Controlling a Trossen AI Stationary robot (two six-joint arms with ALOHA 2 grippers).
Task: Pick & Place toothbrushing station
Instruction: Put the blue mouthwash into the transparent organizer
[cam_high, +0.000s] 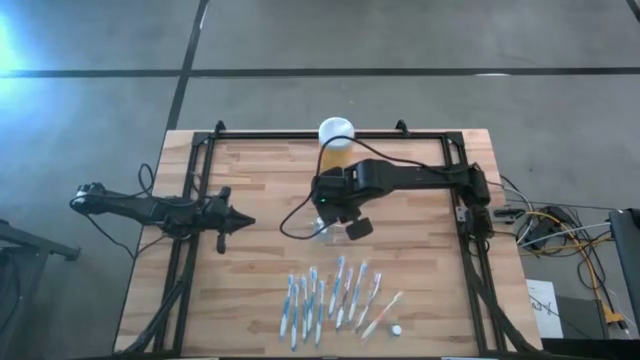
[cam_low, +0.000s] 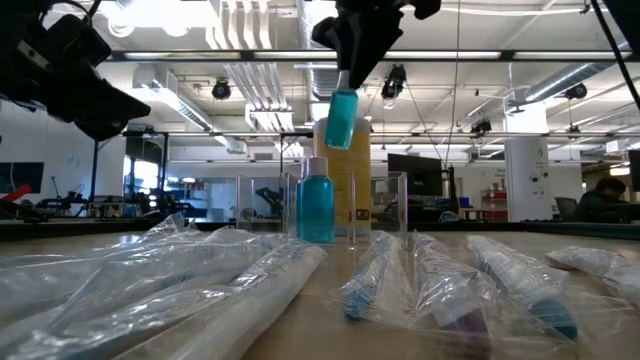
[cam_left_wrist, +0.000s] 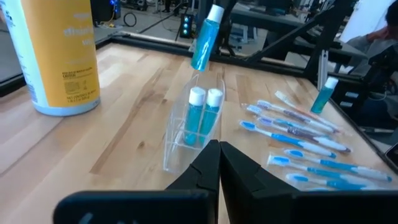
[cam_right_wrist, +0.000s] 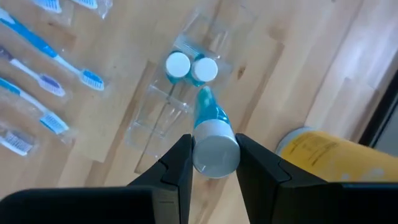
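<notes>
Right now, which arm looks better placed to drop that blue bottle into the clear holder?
The right. Its gripper already holds the blue bottle just above the clear holder, where two bottles stand. The left gripper waits off to the side, shut and empty.

Even, bright overhead light falls on the wooden table (cam_high: 400, 250), with a glare patch on the floor (cam_high: 15, 45) at the high view's upper left. In the low view, ceiling lamps (cam_low: 250, 25) blow out white (foreground wrapped toothbrushes (cam_low: 400, 280) are blurred). Shadows stay faint.
</notes>
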